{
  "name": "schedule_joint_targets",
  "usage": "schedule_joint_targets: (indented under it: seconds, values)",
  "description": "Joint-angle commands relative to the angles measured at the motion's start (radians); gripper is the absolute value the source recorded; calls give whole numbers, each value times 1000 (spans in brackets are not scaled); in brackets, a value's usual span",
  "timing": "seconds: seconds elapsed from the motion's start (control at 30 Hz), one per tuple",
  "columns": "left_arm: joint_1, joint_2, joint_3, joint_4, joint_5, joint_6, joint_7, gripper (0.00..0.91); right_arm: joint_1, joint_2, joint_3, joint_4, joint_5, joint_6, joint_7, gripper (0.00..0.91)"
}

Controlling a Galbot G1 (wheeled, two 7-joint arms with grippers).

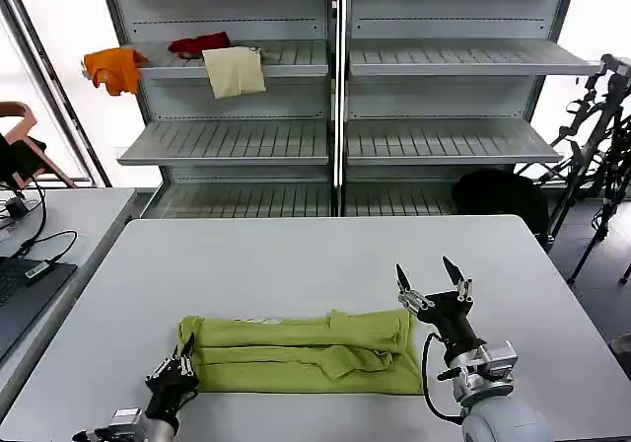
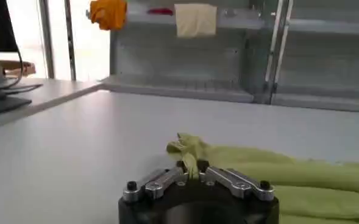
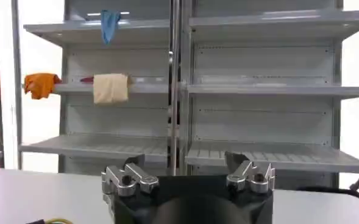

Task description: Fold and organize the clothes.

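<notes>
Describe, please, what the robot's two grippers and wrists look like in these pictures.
Both are black two-finger grippers. The right gripper has slim dark fingers with pointed tips, silver metal links at their base, a grey-silver wrist block and a black cable looping beside it. The left gripper is likewise black with silver metal links, which the left wrist view shows fastened with black screws on a rounded black body.

Bright daylight pours in from the windows (image 1: 59,97) at the upper left of the frame, blown out to white. The table (image 1: 325,264) is evenly lit with soft, faint shadows. Both wrist views look slightly soft; distant shelves (image 3: 258,91) blur.
</notes>
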Motion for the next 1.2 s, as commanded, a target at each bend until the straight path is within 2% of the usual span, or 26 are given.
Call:
schedule_joint_targets:
  seconds: [0.03,0.27,0.53,0.67,0.8,0.93,1.07,1.2]
  values:
    - [-24,31,-168,-30,146,-40,96,0,0,-2,2,-2,-3,1,-1,907]
    - [-82,129,-369,30,138,65,197,0,0,0,-3,-14,-13,-1,-1,907]
    - [-141,241,-472,135,169,102,246,0,-9,-1,1,-24,-16,-5,2,907]
    - [-157,264,-516,144,178,107,262,0,-11,0,1,-29,-17,-8,5,907]
    - [-161,262,-542,119,178,114,275,0,-11,1,0,-30,-20,-12,10,907]
    - [-136,226,-515,20,131,124,272,0,-11,3,-2,-30,-25,-15,14,907]
    - [-93,152,-421,-129,34,131,270,0,-19,7,-1,-28,-31,-15,16,907]
    - [-52,95,-254,-231,-54,165,253,0,-28,7,4,-29,-36,-13,18,907]
